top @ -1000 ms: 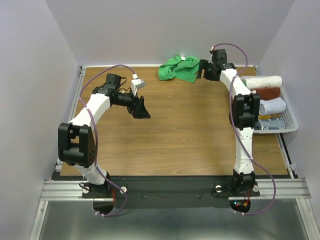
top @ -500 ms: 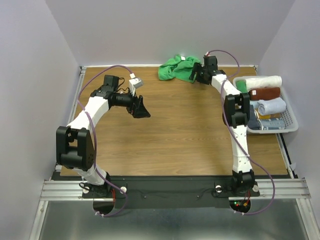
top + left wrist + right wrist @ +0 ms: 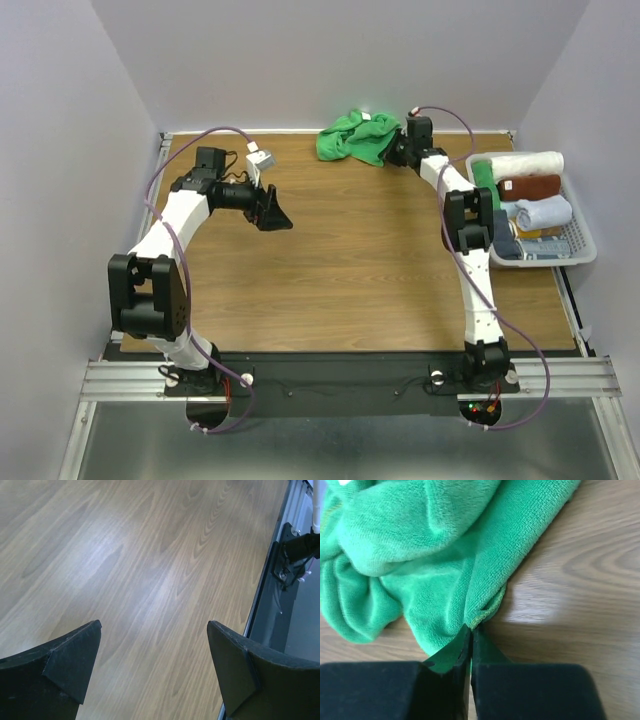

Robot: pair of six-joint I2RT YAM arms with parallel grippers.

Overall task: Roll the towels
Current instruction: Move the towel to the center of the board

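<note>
A bright green towel [image 3: 355,138] lies crumpled at the far middle edge of the wooden table [image 3: 350,260]. My right gripper [image 3: 398,152] reaches to the towel's right side. In the right wrist view the right gripper [image 3: 471,630] is shut, pinching the stitched hem of the green towel [image 3: 420,555] just above the wood. My left gripper [image 3: 272,215] hovers over the left part of the table, apart from the towel. The left wrist view shows the left gripper [image 3: 154,625] open, with only bare wood between its fingers.
A white basket [image 3: 585,250] at the right edge holds a cream-white roll [image 3: 525,162], a brown roll [image 3: 530,187], a pale blue roll [image 3: 545,212] and a green piece [image 3: 483,172]. Walls close in the back and sides. A metal rail [image 3: 280,570] borders the table.
My right gripper moved left to the green towel's edge and closed on its hem. The left gripper drifted slightly left and back, still open.
</note>
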